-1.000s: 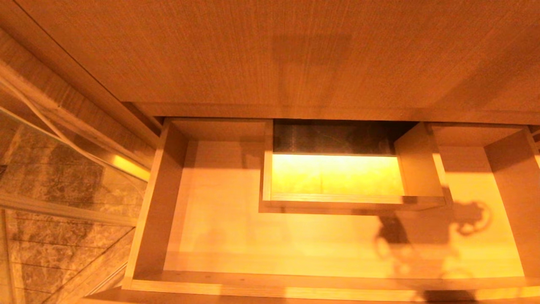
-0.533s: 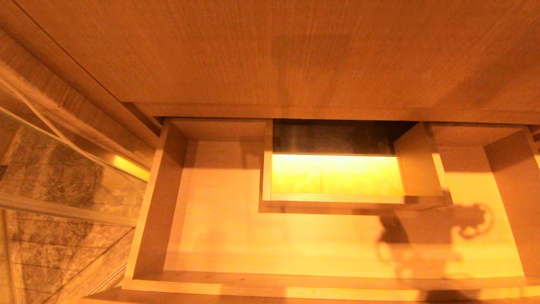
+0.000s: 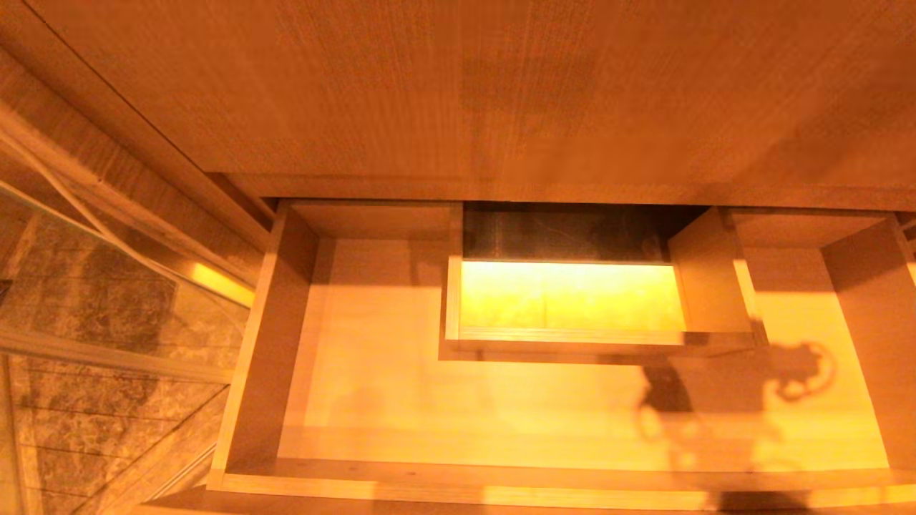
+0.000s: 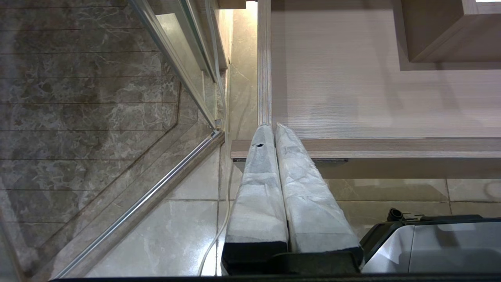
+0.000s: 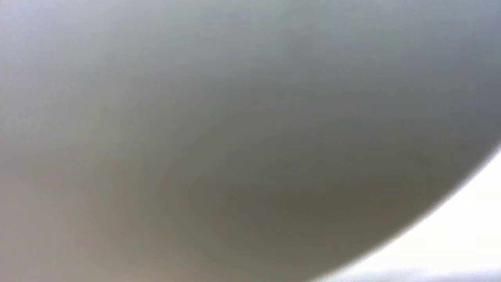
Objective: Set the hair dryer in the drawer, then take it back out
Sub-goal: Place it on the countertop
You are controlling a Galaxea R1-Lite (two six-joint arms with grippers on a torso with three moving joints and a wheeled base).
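one drawer (image 3: 401, 400) is standing pulled out in the head view, its floor bare around the boxed cut-out (image 3: 572, 300), with only a shadow (image 3: 723, 400) of an arm and a looped cord falling on the part nearest the right arm's side. neither arm is showing in that view. the right wrist view is being filled by a smooth, rounded pale surface sitting right against the camera; this is probably the hair dryer (image 5: 235, 137), pressed close in front of the right gripper, though neither the fingers nor any grip is showing, so whether that hand is clamped on it cannot be told. the dryer's heading and long axis cannot be read either, since only a curved patch of it is visible. judging by the bare drawer, the putting-in step is probably under way, or else the taking-out is nearly done. if the former, the next move is calling for lowering into the open floor beside the cut-out. the left gripper (image 4: 273, 127) is hanging parked with its padded fingers (image 4: 258, 184) pressed together, just off the drawer's front corner.
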